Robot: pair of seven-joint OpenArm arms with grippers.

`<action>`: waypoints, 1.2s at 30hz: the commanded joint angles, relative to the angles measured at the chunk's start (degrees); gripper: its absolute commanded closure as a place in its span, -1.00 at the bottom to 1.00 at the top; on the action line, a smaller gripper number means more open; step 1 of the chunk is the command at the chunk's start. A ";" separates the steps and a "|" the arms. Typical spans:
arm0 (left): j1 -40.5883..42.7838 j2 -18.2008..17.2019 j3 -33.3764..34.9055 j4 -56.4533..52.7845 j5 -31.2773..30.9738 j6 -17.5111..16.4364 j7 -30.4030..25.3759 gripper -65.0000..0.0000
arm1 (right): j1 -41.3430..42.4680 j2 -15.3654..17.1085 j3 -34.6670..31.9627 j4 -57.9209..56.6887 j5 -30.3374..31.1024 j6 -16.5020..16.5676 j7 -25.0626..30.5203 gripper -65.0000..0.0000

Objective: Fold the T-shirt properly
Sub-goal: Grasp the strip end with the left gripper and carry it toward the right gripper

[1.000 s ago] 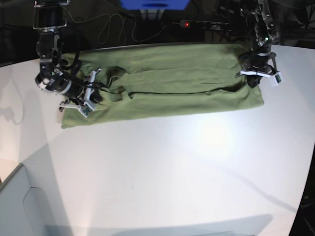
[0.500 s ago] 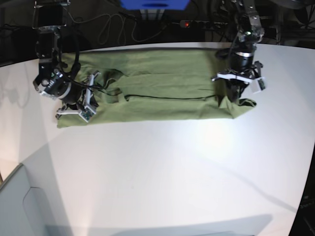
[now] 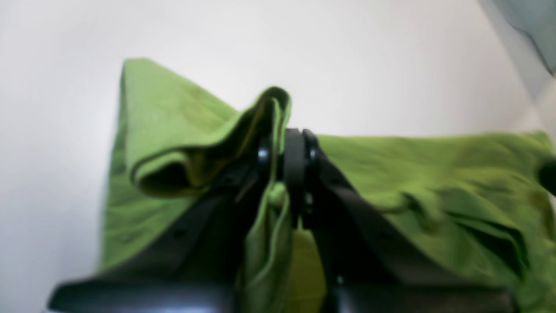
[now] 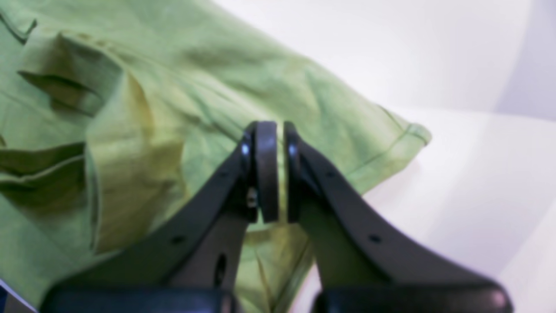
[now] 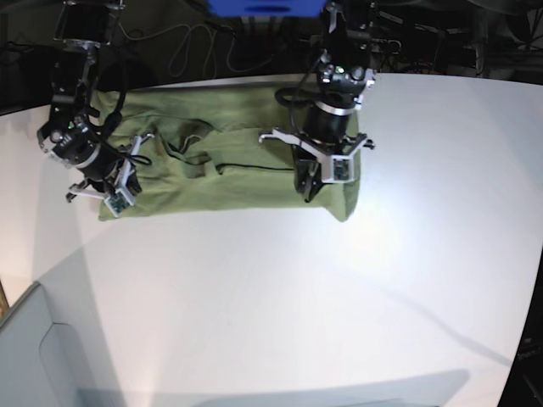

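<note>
while the left gripper (image 3: 284, 143) pinches a fold of the t-shirt (image 5: 229, 161) between narrow jaws and holds it above the middle of the cloth on the white table (image 5: 339, 305), the right gripper (image 4: 273, 169) stands closed at the other end, holding nothing. if the thin pinch slips, the raised layer could drop crooked, bunching the fold.

The T-shirt (image 5: 212, 170) is showing as soft, matt, wrinkled green cloth; the surface (image 5: 339, 305) is looking smooth and faintly glossy; the black fingers (image 4: 266, 174) are appearing plastic, slightly shiny.
</note>
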 commanded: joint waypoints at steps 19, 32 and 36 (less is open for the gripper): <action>-8.93 0.29 16.07 -14.28 -0.16 -0.16 -1.40 1.00 | -0.46 1.92 5.03 0.74 0.78 0.62 1.23 0.98; -10.87 0.29 17.82 -15.51 -0.25 -0.16 -0.87 0.97 | -1.16 2.01 5.03 0.65 0.78 0.62 1.23 0.98; -10.69 0.29 17.91 -15.51 -0.25 6.43 -0.87 0.42 | -1.16 2.01 5.03 0.65 0.78 0.62 1.23 0.98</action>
